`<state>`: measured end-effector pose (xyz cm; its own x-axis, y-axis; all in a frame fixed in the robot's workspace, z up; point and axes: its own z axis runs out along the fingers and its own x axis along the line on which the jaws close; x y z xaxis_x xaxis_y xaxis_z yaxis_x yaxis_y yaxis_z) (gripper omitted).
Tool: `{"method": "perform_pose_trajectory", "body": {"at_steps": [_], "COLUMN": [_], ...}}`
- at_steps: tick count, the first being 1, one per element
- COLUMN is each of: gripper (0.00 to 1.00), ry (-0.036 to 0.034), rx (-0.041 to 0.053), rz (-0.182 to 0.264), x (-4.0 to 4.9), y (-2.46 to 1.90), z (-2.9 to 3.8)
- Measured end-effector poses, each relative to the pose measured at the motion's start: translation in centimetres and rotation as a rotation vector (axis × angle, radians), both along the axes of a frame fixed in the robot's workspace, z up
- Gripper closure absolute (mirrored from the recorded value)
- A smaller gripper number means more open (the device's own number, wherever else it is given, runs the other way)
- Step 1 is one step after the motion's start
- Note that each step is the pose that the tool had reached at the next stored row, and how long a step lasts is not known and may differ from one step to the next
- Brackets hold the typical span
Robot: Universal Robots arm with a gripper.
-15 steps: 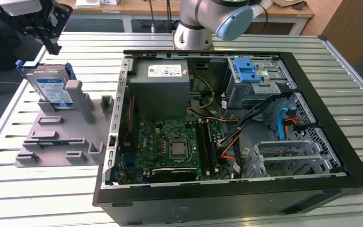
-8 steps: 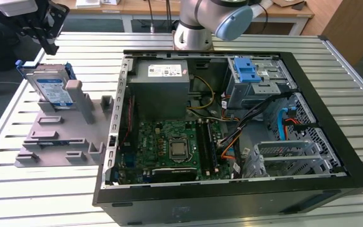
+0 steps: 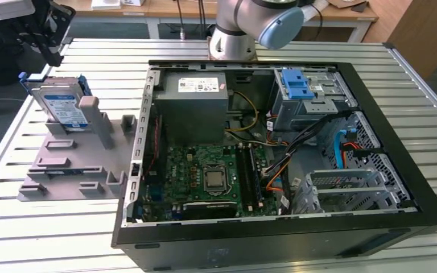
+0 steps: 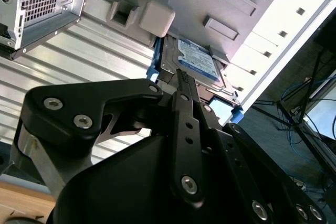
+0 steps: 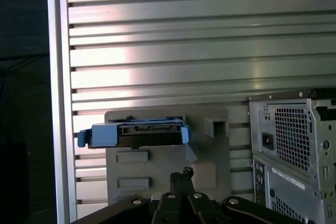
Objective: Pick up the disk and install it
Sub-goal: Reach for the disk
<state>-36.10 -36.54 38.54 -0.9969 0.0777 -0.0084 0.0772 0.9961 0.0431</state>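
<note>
The disk point(image 3: 61, 107) stands on edge in a grey holder point(image 3: 66, 165) at the exterior view's left, beside the open computer case point(image 3: 400, 142). It is silver with a white-and-blue label and blue rails. My gripper point(image 3: 52, 51) hovers above and just behind it, apart from it. In the second wrist view the disk's label face point(image 4: 197, 59) lies just beyond the black gripper point(image 4: 181, 77), which is shut on nothing. In the first wrist view the disk point(image 5: 137, 134) appears edge-on with its blue rails, a short way beyond the gripper point(image 5: 181, 174).
Inside the case are a grey power supply point(image 3: 196, 102), a green motherboard point(image 3: 211, 176), loose cables point(image 3: 302, 142) and a metal drive cage with a blue ridged latch point(image 3: 298, 85). The slatted metal table point(image 3: 44, 233) surrounds the case. The arm's base point(image 3: 232, 42) stands behind it.
</note>
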Motion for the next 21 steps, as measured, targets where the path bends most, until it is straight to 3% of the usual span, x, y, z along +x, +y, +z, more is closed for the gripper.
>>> {"method": "perform_pose_trajectory", "body": {"at_steps": [8, 17, 21], "gripper": [0.89, 0.89, 0.89], "ry": [0.001, 0.0022, 0.0022], "rx": [-0.0001, 0.0, 0.0], "rz": [0.0, 0.0, 0.0], "x": [-2.18, -5.28, -5.62], "y": [0.45, 1.56, 1.62], "z": [-0.09, -0.41, -0.45]}}
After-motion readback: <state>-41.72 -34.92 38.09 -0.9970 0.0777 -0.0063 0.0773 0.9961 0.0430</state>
